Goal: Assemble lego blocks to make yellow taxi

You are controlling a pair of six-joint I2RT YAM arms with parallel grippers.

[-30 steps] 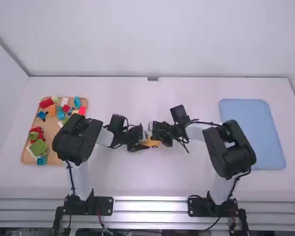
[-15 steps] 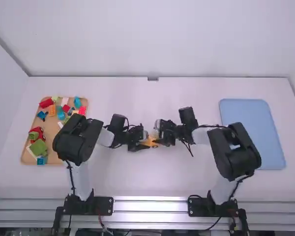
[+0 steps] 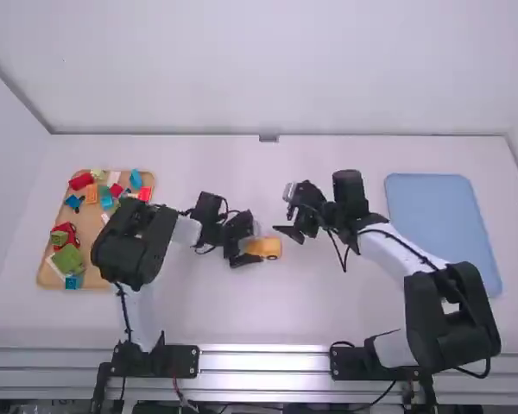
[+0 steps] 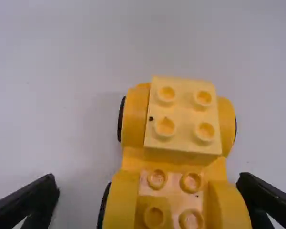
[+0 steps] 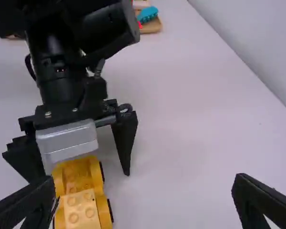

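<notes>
Desk (image 3: pixel 242 310) surface, smooth and white, bore a tan, round-cornered tray (image 3: pixel 90 226) of red, green and blue blocks (image 3: pixel 67 259) at far left and a flat blue mat (image 3: pixel 440 233) at far right. Between them, near the middle, lay the yellow taxi (image 3: pixel 266 248), its glossy pieces showing round studs, curved sides and dark wheels. Its long axis ran left to right; which end was the front could not be told. The left end effector (image 3: pixel 249 247), released, straddled its left portion, obstructing access there; the right end effector (image 3: pixel 285 221), also released, hung just beside, fingers apart and empty.
</notes>
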